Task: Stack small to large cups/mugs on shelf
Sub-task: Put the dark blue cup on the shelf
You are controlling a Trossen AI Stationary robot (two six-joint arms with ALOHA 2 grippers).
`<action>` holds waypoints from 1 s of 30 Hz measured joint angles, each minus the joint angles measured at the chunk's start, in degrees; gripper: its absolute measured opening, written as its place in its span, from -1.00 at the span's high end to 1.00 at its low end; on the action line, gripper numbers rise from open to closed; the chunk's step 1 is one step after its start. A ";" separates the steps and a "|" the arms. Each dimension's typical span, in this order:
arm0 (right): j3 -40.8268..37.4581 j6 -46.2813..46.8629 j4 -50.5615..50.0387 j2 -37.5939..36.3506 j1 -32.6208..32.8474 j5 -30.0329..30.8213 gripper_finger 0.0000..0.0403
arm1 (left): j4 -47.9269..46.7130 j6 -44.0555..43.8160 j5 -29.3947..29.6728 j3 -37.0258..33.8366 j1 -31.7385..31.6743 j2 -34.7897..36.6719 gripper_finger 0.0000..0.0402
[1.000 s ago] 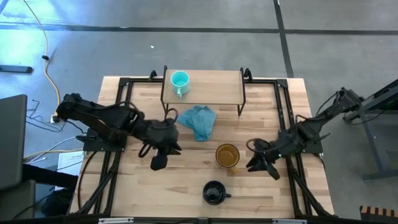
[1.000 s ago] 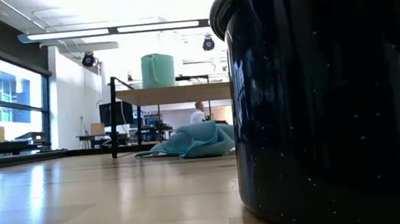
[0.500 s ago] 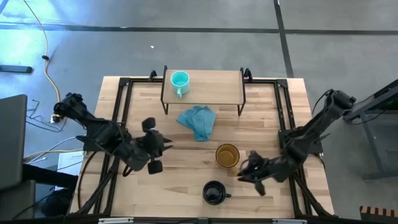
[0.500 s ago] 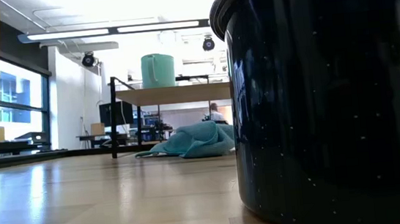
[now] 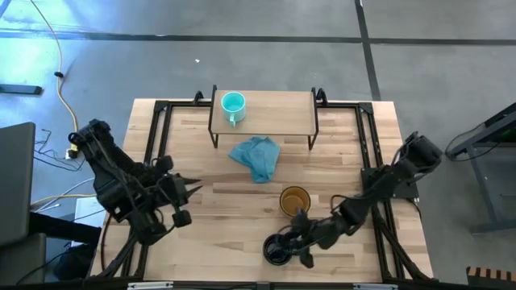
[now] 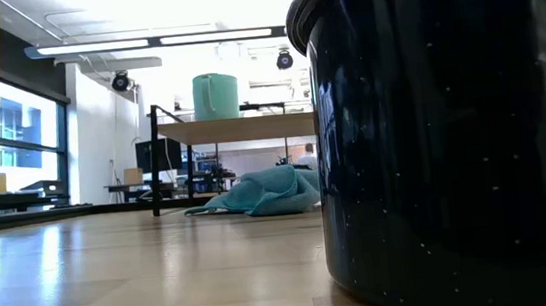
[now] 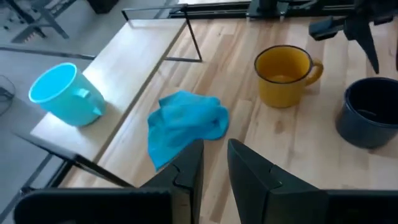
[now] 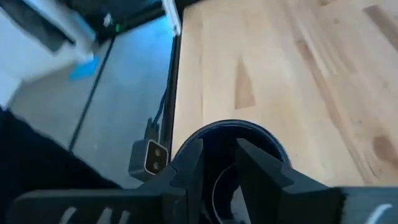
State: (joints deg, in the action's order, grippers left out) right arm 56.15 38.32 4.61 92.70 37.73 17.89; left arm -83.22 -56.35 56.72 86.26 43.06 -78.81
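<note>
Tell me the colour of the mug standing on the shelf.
Teal; the small handled mug shows best in the left wrist view.

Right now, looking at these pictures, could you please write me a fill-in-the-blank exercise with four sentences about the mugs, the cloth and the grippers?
1. The small teal mug stands on the light-wood shelf, near its ____ end in the high view.
2. The crumpled blue-teal cloth lies on the ____, in front of the shelf.
3. The right gripper hangs at the rim of the ____ mug.
4. The amber-yellow mug stands between the cloth and the ____ mug.

Missing words: left; tabletop; black; black
</note>
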 joint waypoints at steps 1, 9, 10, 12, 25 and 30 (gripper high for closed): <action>1.65 -1.07 -2.16 0.90 -0.67 -1.03 0.58 | -0.91 -1.70 0.08 0.00 0.69 0.00 0.69; 12.18 -7.36 -21.46 4.46 -4.56 -3.71 0.58 | -2.37 -9.32 1.43 0.00 5.57 0.00 0.69; 12.66 -7.70 -22.80 4.51 -4.99 -5.23 0.58 | -2.37 -9.96 1.46 0.00 6.04 0.00 0.69; 12.93 -7.84 -24.04 4.51 -5.79 -8.35 0.56 | -2.39 -11.01 1.85 0.00 6.84 0.00 0.69; 12.95 -7.86 -24.58 4.51 -7.10 -12.39 0.35 | -2.50 -14.02 4.03 0.00 8.34 0.00 0.69; 12.95 -10.64 -24.56 4.51 -7.11 -12.40 0.35 | -2.49 -14.51 4.44 0.00 8.34 0.00 0.69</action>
State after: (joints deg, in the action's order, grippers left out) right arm 69.10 27.68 -19.95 97.21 30.63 5.49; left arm -85.70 -70.86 61.17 86.26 51.40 -78.81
